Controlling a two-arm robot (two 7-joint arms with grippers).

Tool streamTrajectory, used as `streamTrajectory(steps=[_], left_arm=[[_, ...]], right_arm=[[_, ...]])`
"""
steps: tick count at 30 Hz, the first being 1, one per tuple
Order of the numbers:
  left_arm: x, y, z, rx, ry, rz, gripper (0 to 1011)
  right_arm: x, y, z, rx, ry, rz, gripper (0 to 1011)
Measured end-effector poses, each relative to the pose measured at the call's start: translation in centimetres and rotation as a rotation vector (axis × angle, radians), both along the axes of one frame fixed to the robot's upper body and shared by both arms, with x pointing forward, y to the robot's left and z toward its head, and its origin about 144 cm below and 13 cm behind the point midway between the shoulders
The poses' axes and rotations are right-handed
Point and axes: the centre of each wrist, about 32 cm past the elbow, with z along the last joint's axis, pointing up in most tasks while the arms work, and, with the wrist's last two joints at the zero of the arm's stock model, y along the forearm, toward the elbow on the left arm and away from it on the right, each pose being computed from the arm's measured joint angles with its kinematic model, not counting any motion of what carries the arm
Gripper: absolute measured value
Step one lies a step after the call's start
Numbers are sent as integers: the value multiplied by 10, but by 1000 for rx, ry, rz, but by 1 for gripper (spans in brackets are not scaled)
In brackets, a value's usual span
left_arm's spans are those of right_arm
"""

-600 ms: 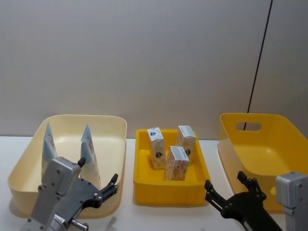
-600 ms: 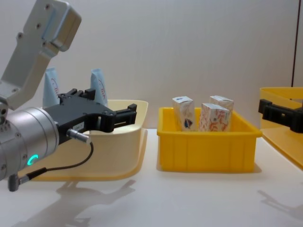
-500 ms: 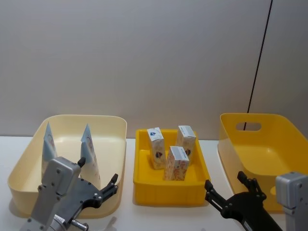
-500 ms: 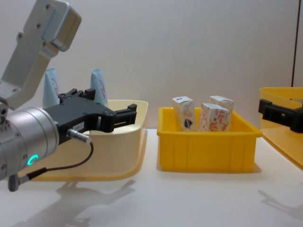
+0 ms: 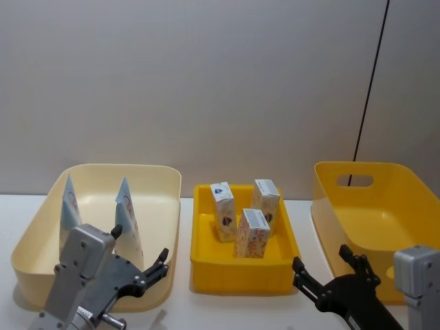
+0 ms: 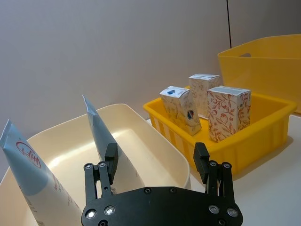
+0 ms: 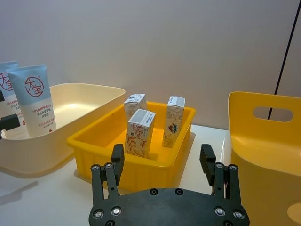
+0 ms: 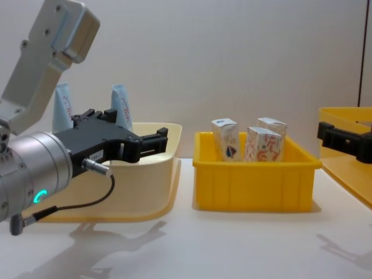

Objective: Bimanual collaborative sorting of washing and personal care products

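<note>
Cartons [image 5: 252, 234] occupy bin [image 5: 240, 283] on white table [image 8: 232, 244] by grey wall [image 5: 206, 82]; left tool [image 6: 156, 155], right tool [image 7: 162, 155] spread empty.

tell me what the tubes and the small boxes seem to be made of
The tubes look like soft plastic, smooth with a faint sheen, tapering to a flat sealed end. The boxes are probably printed cardboard, matte, with crisp folded edges.

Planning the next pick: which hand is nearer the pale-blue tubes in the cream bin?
Left. The left hand is open at the front edge of the cream bin, just before the tubes; the right hand is far off, past the yellow tray.
</note>
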Motion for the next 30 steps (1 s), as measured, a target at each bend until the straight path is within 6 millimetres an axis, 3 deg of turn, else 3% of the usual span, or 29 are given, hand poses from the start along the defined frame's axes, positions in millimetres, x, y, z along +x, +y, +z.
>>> streamTrajectory(steps=[30], left_arm=[[0,0,0,0,0,0,1002]], right_arm=[[0,0,0,0,0,0,1001]])
